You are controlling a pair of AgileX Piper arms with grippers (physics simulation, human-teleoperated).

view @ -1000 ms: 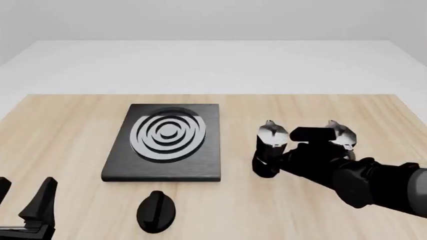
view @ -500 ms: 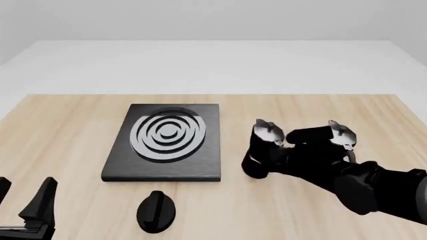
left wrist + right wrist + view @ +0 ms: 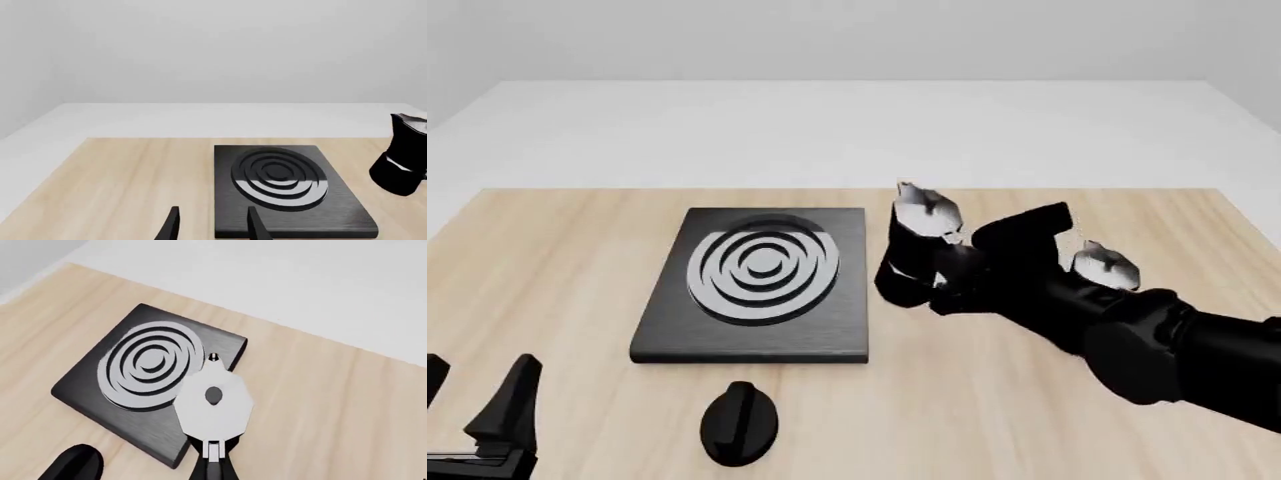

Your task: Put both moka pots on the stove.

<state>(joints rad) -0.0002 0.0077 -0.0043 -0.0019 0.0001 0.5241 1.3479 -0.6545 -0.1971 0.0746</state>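
Note:
The stove (image 3: 761, 285) lies flat on the wooden table, left of centre. One moka pot (image 3: 912, 250) hangs tilted above the table just off the stove's right edge, with my right gripper (image 3: 950, 270) shut on its handle side. In the right wrist view its silvery lid (image 3: 213, 407) overlaps the stove's (image 3: 143, 372) corner. The second moka pot (image 3: 1104, 265) stands farther right, mostly hidden behind the right arm. My left gripper (image 3: 481, 420) rests open at the near left corner, its fingers (image 3: 172, 226) empty, facing the stove (image 3: 280, 182) and the held pot (image 3: 400, 167).
A black oval knob (image 3: 738, 422) lies on the table in front of the stove, also showing in the right wrist view as a dark knob (image 3: 73, 465). The table's far edge meets a white floor behind.
The right gripper has lifted the moka pot off the table and carried it left and back toward the stove's right edge. The second pot now shows more. The left arm stayed still.

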